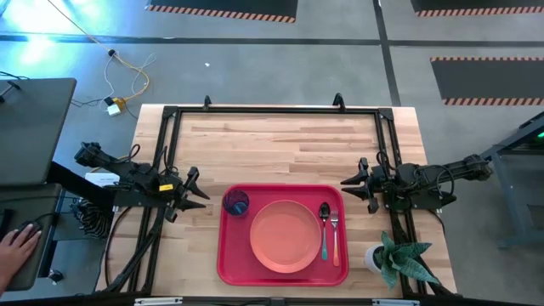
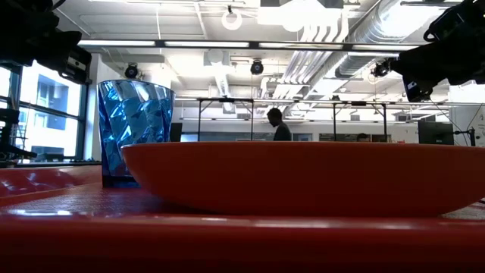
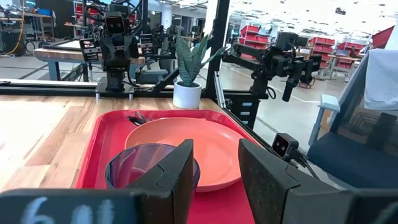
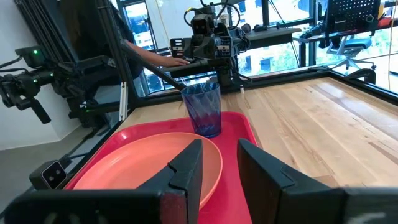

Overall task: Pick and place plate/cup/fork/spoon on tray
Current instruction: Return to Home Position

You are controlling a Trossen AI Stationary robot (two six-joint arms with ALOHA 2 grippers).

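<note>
The red tray (image 1: 229,255) lies at the table's near middle. On it the salmon plate (image 1: 285,236) rests flat in the middle. The blue cup (image 1: 235,203) stands upright at the tray's far left corner. The blue-handled spoon (image 1: 324,229) and orange-handled fork (image 1: 335,234) lie side by side at the tray's right. My left gripper (image 1: 202,190) is open and empty just left of the tray, its fingers pointing at the cup (image 3: 149,167). My right gripper (image 1: 350,189) is open and empty just right of the tray, facing the plate (image 4: 149,165).
A small potted plant (image 1: 395,257) stands at the table's near right corner, close to my right arm. A dark metal frame (image 1: 272,110) runs around the table's edges. Bare wood lies beyond the tray toward the far edge. A person's hand (image 1: 15,246) shows off the table's left.
</note>
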